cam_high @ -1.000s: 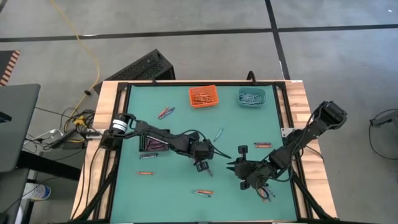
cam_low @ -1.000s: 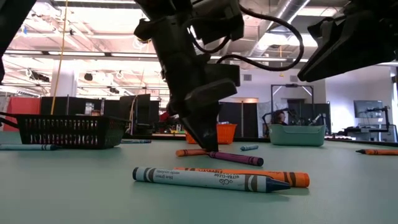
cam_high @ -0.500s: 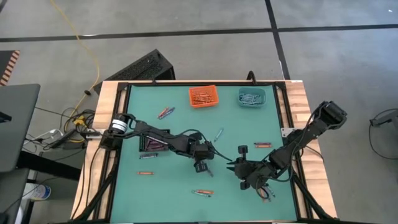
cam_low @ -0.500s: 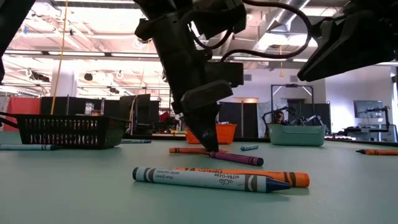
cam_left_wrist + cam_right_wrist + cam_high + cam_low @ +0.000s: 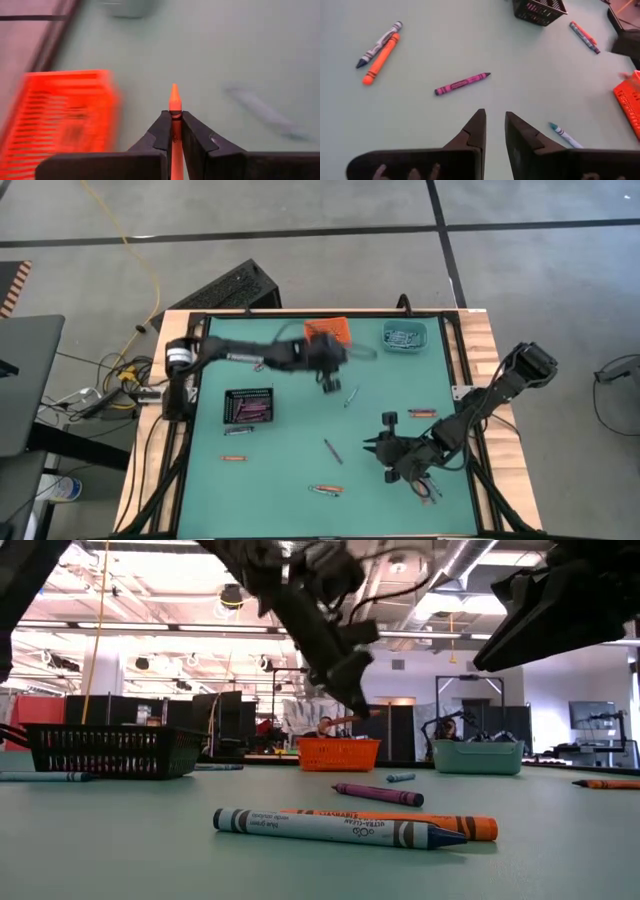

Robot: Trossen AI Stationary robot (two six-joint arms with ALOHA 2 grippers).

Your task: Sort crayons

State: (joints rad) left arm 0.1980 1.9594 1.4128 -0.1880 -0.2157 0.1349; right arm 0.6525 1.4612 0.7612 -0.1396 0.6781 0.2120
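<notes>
Nearest the low camera, a blue-grey crayon (image 5: 325, 828) and an orange crayon (image 5: 400, 822) lie touching, side by side, on the green tabletop (image 5: 290, 470). Just beyond them a purple crayon (image 5: 378, 794) lies alone; seen from above it sits near the tabletop's centre, toward 6 o'clock from my left tool.

My right tool (image 5: 372, 447) waits over the tabletop at about 4 o'clock from centre, its fingers a little apart and holding nothing; the purple crayon lies near it at its 9 o'clock.

My left tool (image 5: 327, 383) is raised toward 12 o'clock of the tabletop, its fingers pressed together on an orange-red crayon (image 5: 173, 102) whose tip juts out ahead of them. The orange bin (image 5: 327, 334) stands just beyond the tool at about 12 o'clock, holding more orange crayons; the wrist view shows the held crayon beside the bin, not yet over it. A blue crayon (image 5: 351, 395) lies on the tabletop at the tool's 4 o'clock.

Risks, as I judge them: the grip is near the crayon's tip, so a quick swing could let it pivot or slip out before the bin; releasing short of the rim would drop it back on the tabletop; a low pass could knock the bin wall and shove the bin.

Farther off, the teal bin (image 5: 404, 336) stands at 1 o'clock and the black bin (image 5: 248, 406) at 9 o'clock.
</notes>
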